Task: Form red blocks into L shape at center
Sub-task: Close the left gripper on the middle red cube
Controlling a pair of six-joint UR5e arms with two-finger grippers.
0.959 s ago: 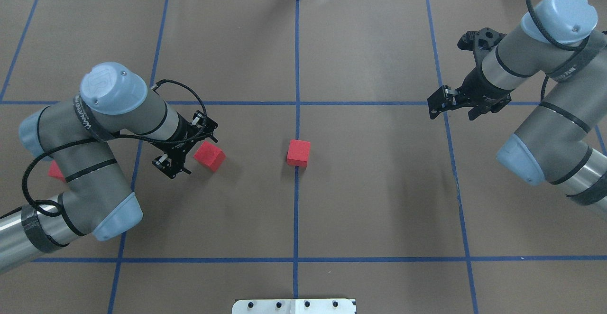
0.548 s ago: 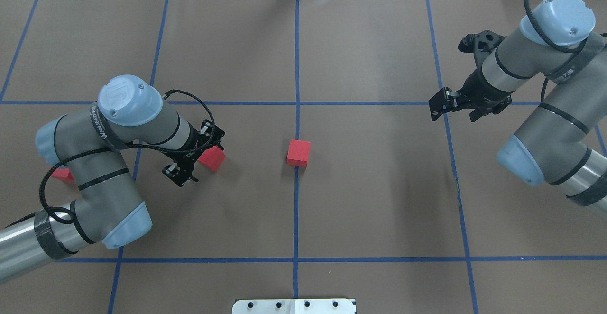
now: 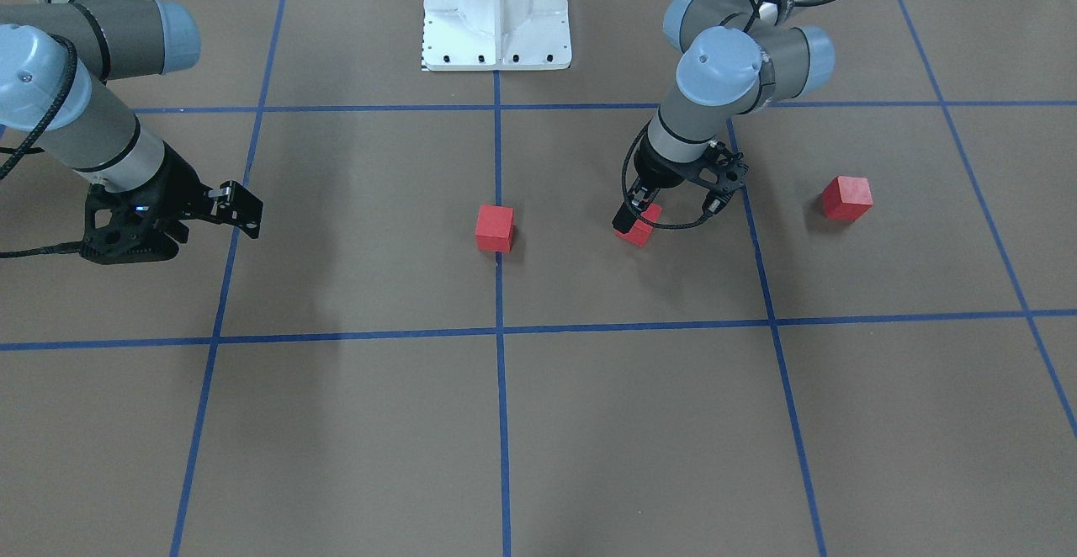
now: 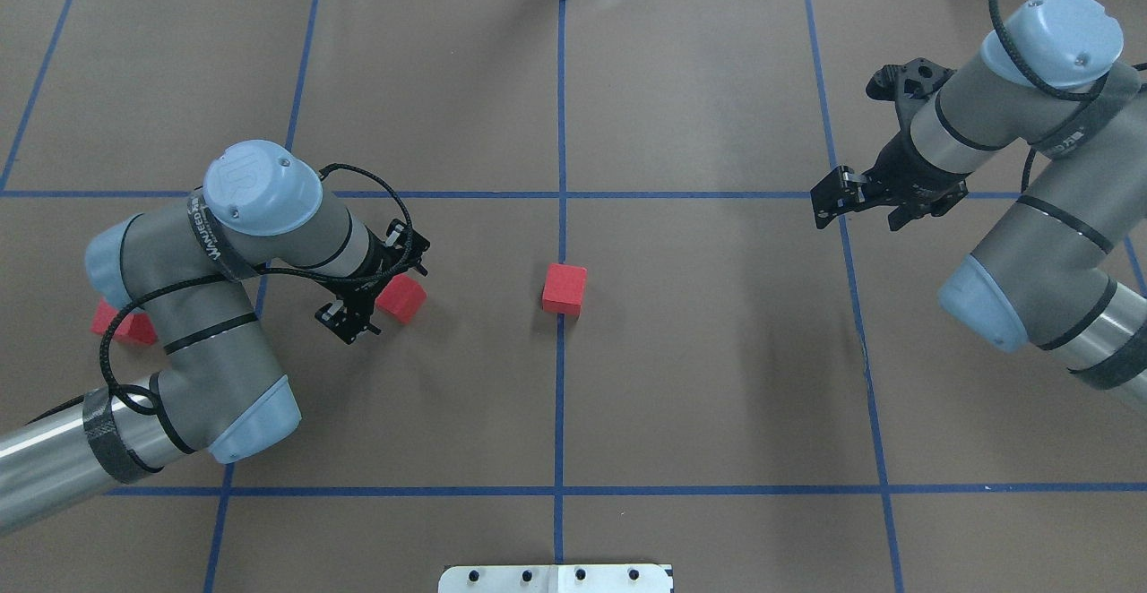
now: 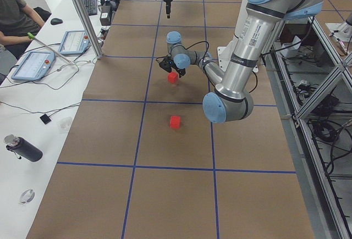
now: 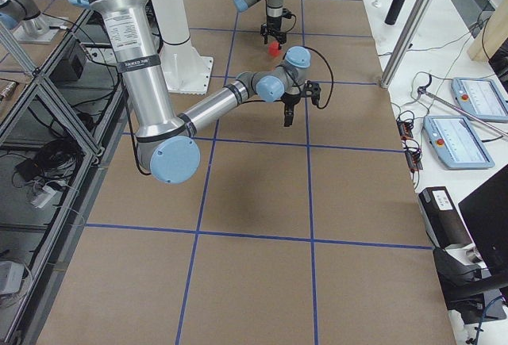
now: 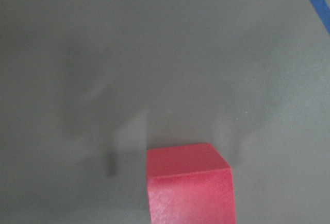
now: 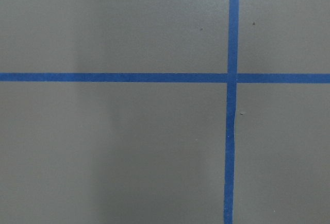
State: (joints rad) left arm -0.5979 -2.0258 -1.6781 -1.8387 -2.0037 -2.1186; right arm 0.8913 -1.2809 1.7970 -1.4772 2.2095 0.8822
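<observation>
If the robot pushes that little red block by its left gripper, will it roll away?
Probably not: the small matte red cube sits on a flat face, so it would likely slide. Its matte sides probably grip well.

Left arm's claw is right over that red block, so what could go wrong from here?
1. The block under the left gripper sits askew to the blue lines; the grip might catch a corner, so it twists or slips out.
2. The centre block sits loose on one such line; setting another beside it could nudge it away.
3. The third block lies far out to the side, so one more long carry could drop it.
</observation>
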